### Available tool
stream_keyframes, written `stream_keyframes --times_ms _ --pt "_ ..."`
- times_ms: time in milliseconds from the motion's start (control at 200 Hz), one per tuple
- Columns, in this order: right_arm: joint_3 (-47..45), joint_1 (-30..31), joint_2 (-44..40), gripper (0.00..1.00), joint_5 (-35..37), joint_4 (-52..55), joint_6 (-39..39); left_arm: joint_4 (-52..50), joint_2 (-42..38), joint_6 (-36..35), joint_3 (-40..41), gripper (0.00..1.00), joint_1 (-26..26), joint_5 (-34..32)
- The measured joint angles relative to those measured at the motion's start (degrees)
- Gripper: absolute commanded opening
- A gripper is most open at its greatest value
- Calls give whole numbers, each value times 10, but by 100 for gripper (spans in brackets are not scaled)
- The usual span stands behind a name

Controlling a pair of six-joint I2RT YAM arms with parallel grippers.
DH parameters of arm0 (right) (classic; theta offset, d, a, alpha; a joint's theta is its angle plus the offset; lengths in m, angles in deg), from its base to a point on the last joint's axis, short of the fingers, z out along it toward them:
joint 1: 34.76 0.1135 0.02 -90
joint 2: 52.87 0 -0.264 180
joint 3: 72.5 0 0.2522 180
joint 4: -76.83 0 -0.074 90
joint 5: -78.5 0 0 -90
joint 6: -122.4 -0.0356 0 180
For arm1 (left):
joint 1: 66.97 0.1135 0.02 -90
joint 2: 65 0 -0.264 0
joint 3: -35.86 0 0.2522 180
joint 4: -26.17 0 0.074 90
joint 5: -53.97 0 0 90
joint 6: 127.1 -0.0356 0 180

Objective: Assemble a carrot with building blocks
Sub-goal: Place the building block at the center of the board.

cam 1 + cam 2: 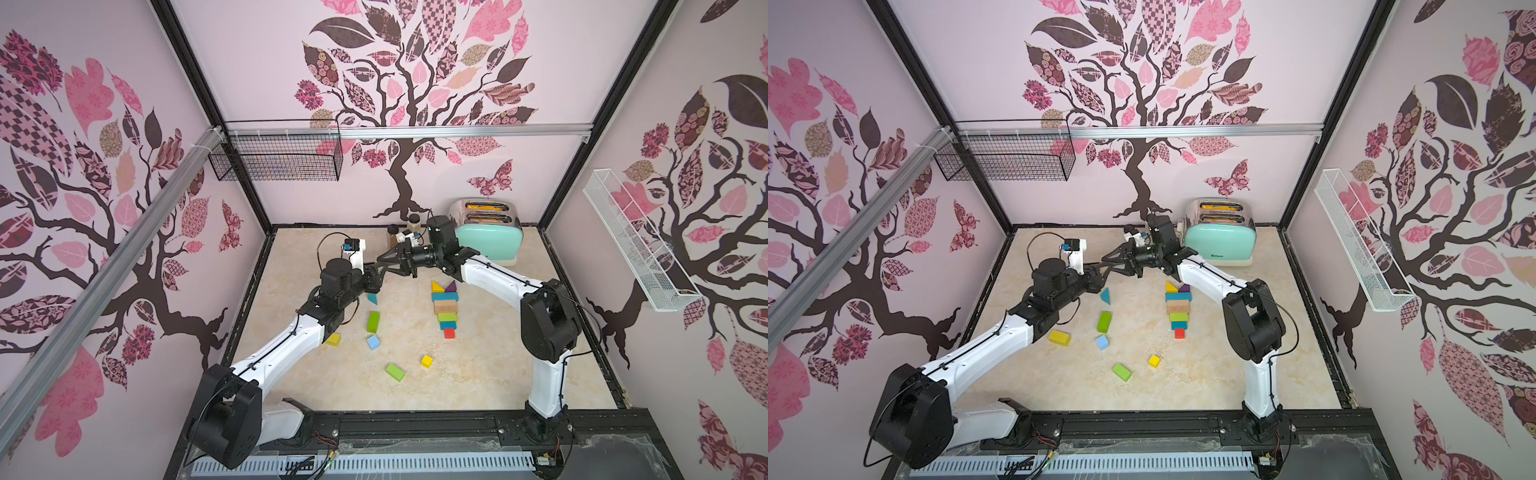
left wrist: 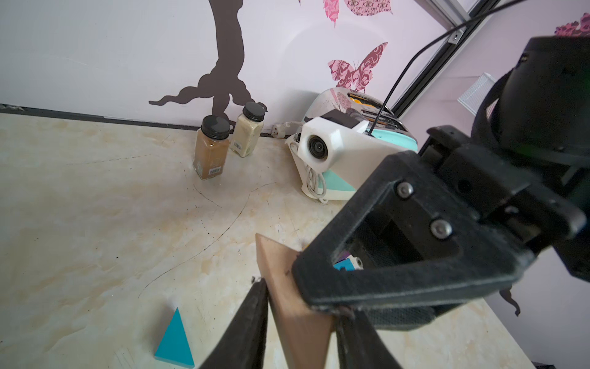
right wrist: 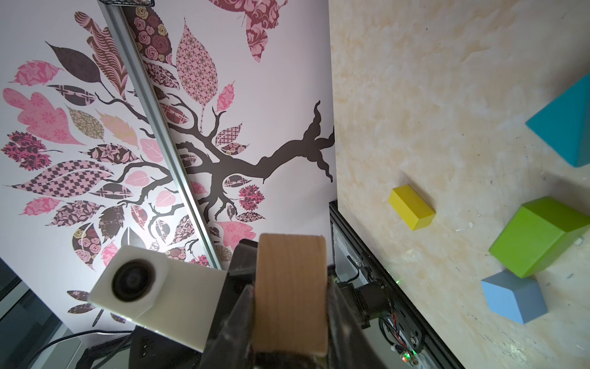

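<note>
Mid-air meeting just above centre in both top views: left gripper (image 2: 301,300) clamped on the bare wooden block (image 2: 281,265), right gripper (image 3: 290,284) gripping that same piece, with the coloured block column (image 1: 444,309) lying flat lower right of them.

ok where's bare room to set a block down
Bare marble tabletop between the red wooden cube and the right arm's base; the back edge left of the brown spice jar. Crowded around the green wooden brick and light blue cube.
</note>
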Motion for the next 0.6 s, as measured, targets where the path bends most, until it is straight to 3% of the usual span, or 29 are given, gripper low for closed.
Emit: stream_keyframes --times_ms 390,600 --pt "-11 2 0 48 -2 55 56 -5 0 -13 23 21 -1 -1" --pt "9 -6 0 53 6 159 122 -5 0 -23 50 21 0 -3"
